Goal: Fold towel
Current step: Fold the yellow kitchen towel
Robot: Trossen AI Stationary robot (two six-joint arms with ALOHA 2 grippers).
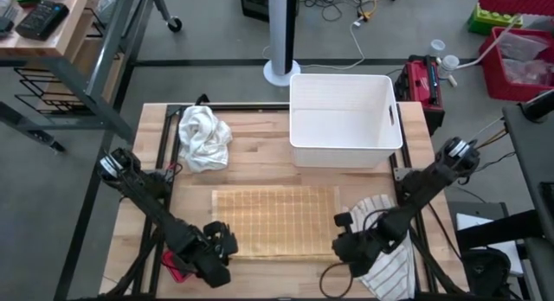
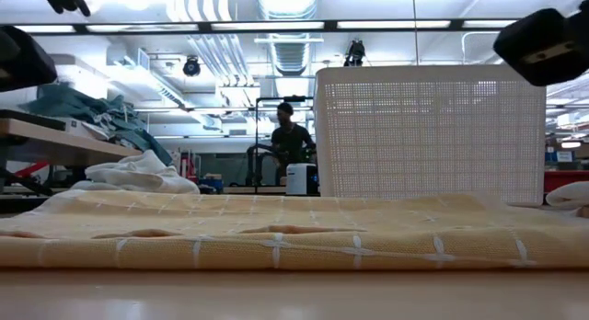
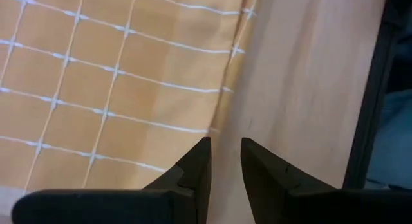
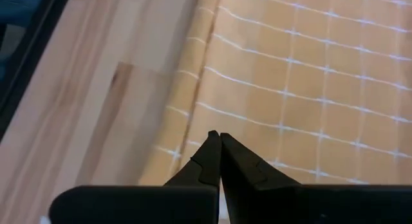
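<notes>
A yellow towel point(image 1: 275, 219) with a white grid lies flat on the middle of the wooden table; the low view shows more than one layer point(image 2: 276, 237). My left gripper point(image 1: 227, 242) hovers over the towel's near left corner point(image 3: 219, 102), fingers a little apart point(image 3: 225, 150) with nothing between them. My right gripper point(image 1: 340, 246) hovers over the towel's near right edge point(image 4: 193, 102), fingers shut point(image 4: 220, 139) on nothing. In the low view both hands point(image 2: 18, 58) point(image 2: 543, 44) hang well above the cloth.
A white basket point(image 1: 344, 119) stands at the far side behind the towel. A crumpled white cloth point(image 1: 203, 137) lies at the far left. A striped cloth point(image 1: 389, 253) lies under my right arm. A person point(image 2: 290, 141) stands far off in the room.
</notes>
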